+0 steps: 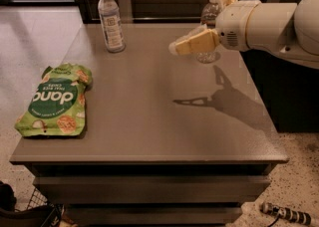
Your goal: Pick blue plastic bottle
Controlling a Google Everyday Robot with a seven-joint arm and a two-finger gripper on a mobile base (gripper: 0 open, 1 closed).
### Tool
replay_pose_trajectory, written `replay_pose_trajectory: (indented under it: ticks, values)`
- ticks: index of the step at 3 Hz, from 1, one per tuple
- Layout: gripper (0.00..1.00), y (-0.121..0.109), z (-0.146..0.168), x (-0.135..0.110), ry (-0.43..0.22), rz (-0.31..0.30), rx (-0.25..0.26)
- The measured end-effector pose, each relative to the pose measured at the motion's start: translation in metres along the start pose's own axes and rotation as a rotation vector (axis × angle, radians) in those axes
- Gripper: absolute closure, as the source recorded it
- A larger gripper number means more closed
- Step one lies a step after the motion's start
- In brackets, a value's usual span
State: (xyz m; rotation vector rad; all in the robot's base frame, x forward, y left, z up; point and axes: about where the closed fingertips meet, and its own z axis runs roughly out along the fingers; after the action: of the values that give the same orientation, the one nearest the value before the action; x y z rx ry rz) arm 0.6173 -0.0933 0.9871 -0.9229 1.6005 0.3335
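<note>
The blue plastic bottle [110, 20] stands upright at the back left of the grey table [149, 121]. It has a white cap and a white-and-blue label with a small dark square. My gripper [176, 48] hovers above the back middle of the table, pointing left, well to the right of the bottle and apart from it. Its cream fingers [195, 42] hold nothing, and their shadow on the table shows a wide gap between them. My white arm [264, 22] reaches in from the right.
A clear crinkled bottle [206, 56] stands at the back right, mostly hidden behind my wrist. A green "dang" chips bag [56, 100] lies flat at the left edge. A wooden wall runs behind the table. A wire basket [30, 211] is on the floor at the lower left.
</note>
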Motion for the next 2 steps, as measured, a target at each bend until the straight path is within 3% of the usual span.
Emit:
replay_pose_trajectory:
  ticks: [1,2]
  values:
    - [0.0,0.004,0.009,0.001,-0.007,0.0,-0.015]
    - [0.0,0.01,0.038,0.002,-0.039,0.004,-0.036]
